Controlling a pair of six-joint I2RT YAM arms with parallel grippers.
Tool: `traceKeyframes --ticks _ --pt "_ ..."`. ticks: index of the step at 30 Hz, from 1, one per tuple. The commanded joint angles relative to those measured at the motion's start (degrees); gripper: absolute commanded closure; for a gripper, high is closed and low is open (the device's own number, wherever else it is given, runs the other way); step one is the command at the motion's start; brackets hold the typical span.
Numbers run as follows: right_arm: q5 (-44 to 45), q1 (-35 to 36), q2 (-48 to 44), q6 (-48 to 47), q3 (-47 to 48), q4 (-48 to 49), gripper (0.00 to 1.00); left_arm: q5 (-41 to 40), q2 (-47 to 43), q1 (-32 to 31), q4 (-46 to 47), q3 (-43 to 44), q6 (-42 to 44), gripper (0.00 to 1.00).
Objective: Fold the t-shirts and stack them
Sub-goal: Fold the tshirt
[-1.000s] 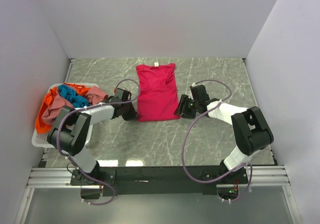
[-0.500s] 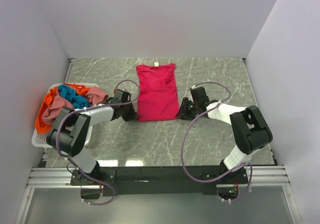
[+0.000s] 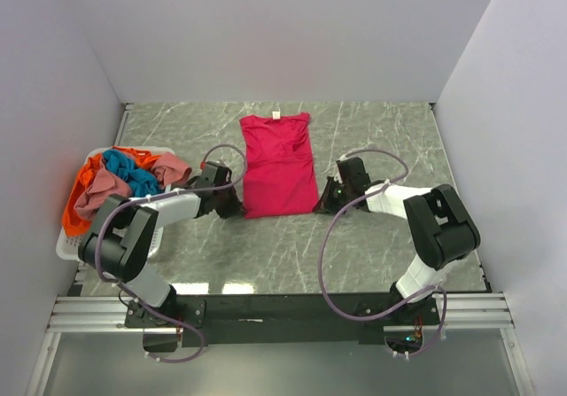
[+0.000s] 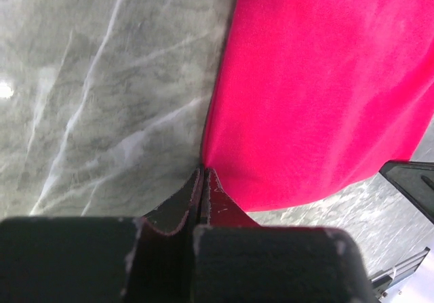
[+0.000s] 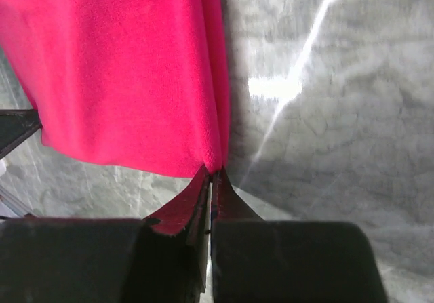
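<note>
The top camera is looking down on the whole table [image 3: 372, 236]; each wrist camera is peering closely along its fingers [image 4: 173, 211] at the near hem of the shirt [image 3: 279, 166].

**Veined Table, Basket and Plain Walls**

A grey marble-patterned tabletop [image 3: 381, 135] with pale veins fills the middle of the top view. A white slatted plastic basket [image 3: 64, 247] stands at its left edge, just beside the left wall. Plain white walls [image 3: 283, 33] close the back and both sides. Silver aluminium rails [image 3: 89, 312] run along the near edge.
</note>
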Motion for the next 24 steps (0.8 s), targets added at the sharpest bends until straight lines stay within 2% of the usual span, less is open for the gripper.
traceKeyframes --ticks 1,5,9,15,19,24 --pt "0.6 -0.3 -2.9 -1.4 -3.4 -2.2 1.0 -1.3 -2.2 -0.9 -5.0 -2.6 -0.5 0.99" --pt "-3.1 0.8 -7.4 -1.3 -8.9 -1.6 1.0 -2.2 -7.9 -3.6 -7.5 -7.0 -3.7 0.99" --pt "-2.5 3.9 -13.9 1.4 -16.3 -3.6 1.0 -3.6 -14.0 -8.7 -12.1 -11.0 -7.5 0.99" --pt "-1.0 9.2 -29.0 7.3 -22.2 -8.2 1.0 -5.0 -25.6 -12.6 -21.3 -13.4 -12.3 0.99" --pt "1.0 10.0 -35.7 6.7 -20.9 -12.6 1.0 -6.7 -31.5 -12.9 -25.7 -11.4 -11.6 0.99" --pt "6.4 9.2 -36.9 2.7 -11.2 -17.2 1.0 -7.8 -32.3 -12.8 -26.8 -4.5 -8.3 0.99"
